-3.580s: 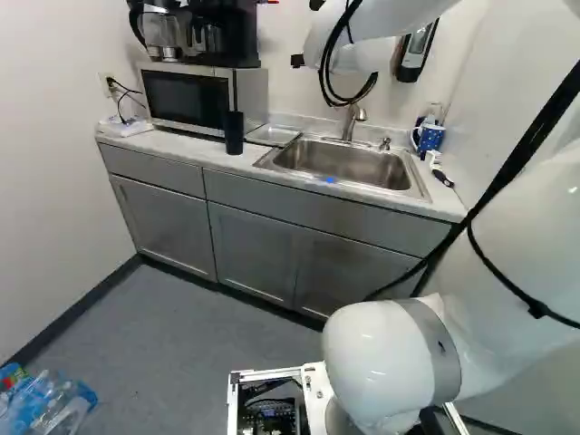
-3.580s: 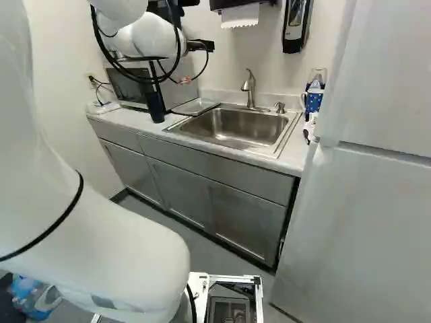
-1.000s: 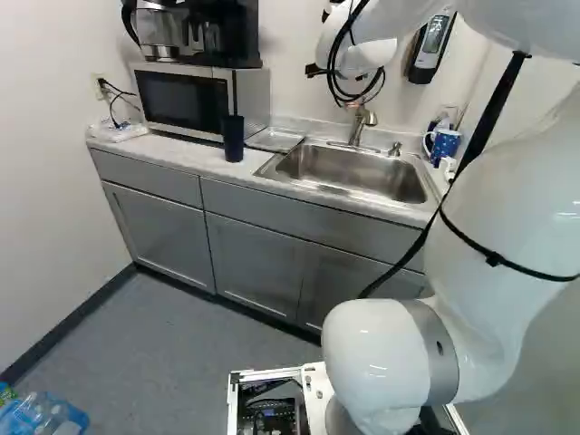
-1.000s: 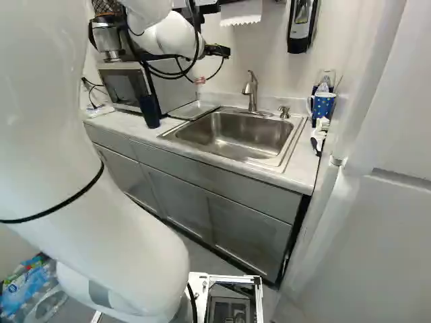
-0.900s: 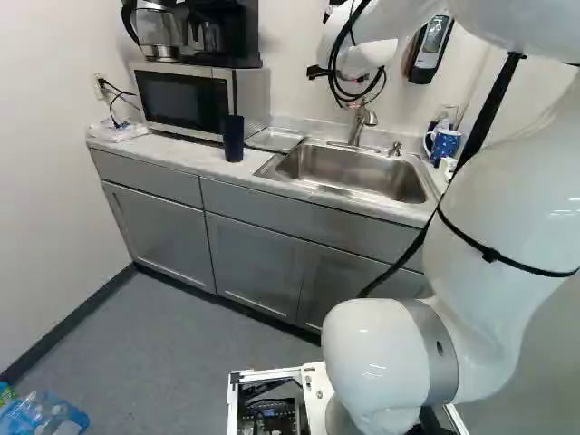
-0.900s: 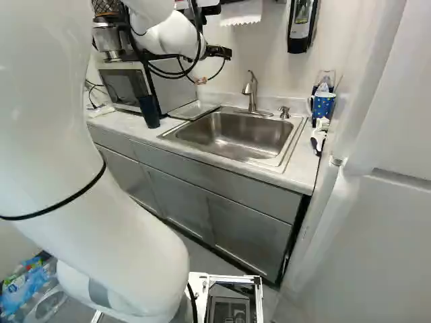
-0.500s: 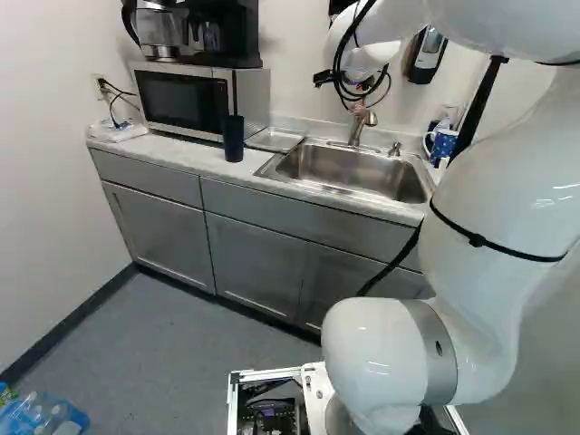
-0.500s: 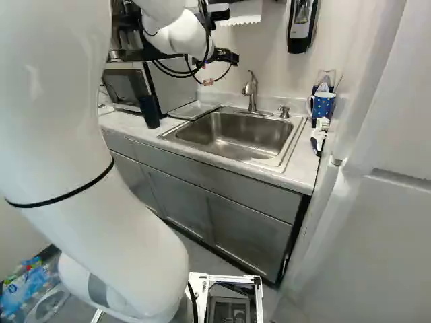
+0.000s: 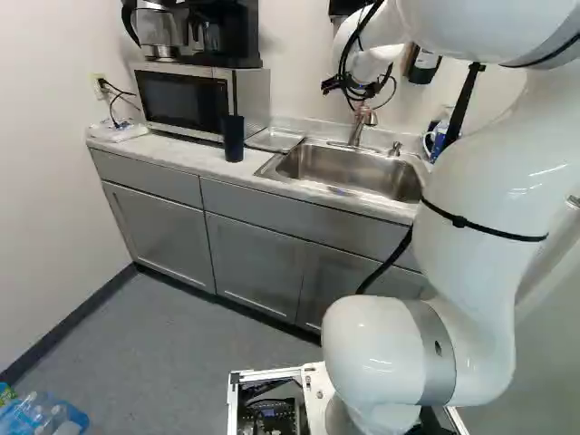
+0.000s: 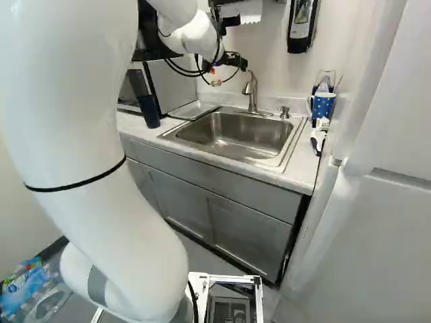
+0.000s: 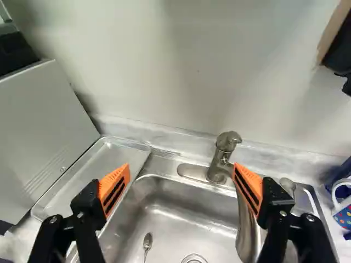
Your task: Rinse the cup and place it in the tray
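The cup (image 10: 323, 105) is, I judge, the blue mug with pale spots, though the tall dark tumbler (image 9: 233, 140) near the counter's front edge might be meant. The mug is by the sink's back right corner, towards the right end of the counter (image 10: 307, 156), its looped handle turned to the sink (image 10: 236, 138).

The gripper (image 11: 181, 170) hangs over the back of the basin, fingers wide apart with nothing clasped. The tap (image 11: 220, 163) rises ahead, close in line with one orange pad. Fetching the cup looks like the step in hand; neither rinsing nor placing is begun. The next move calls for carrying the spread fingers past the tap towards the mug, clear of its neck, then lining up on the body or handle. Catching the tap, or nudging the mug against the things crowded round it, seems the main risk.

The mug looks glazed and hard, likely slick once wet. The tumbler is smooth and straight-sided. The tray (image 11: 88, 178) is a shallow metal oblong with rounded corners and a raised lip, lying along the sink's left edge beside the boxy microwave (image 9: 181, 98). The basin is brushed steel with soft corners; a slim metal spoon (image 11: 147, 241) lies in it. The counter is pale and faintly mottled.
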Controlling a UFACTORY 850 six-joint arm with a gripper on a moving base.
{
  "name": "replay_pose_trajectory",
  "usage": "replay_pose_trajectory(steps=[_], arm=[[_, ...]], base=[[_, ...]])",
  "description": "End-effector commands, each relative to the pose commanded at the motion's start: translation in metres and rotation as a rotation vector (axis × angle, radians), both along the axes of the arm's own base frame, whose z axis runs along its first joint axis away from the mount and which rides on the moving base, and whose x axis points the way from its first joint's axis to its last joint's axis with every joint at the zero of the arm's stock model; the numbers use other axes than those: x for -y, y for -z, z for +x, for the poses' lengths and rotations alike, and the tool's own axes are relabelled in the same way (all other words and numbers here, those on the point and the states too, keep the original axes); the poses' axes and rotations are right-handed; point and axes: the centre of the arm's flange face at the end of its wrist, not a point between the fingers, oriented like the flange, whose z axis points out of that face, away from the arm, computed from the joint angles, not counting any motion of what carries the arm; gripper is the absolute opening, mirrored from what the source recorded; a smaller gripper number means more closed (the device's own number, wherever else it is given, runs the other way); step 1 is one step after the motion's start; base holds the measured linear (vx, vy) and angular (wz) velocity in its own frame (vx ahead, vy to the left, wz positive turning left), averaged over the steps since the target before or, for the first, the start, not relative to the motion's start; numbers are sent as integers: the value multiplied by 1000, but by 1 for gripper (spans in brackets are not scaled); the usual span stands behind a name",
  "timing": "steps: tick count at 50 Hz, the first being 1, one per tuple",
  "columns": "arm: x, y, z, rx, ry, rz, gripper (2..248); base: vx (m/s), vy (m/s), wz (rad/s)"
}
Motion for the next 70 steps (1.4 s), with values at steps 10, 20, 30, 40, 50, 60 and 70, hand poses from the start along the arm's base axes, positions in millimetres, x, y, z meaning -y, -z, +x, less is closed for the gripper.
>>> replay_pose_trajectory(steps=[10,20,30,40,50,60,70], arm=[[10,4,15,-30,11,6,247],[18,8,30,-57,19,12,247],[26,10,46,-67,26,14,247],[31,12,64,-59,28,12,247],[32,13,76,-47,26,10,247],[32,11,77,-22,25,5,247],[33,8,79,13,25,-3,247]], base=[[0,0,0],[0,0,0],[0,0,0],[0,0,0],[0,0,0],[0,0,0],[0,0,0]])
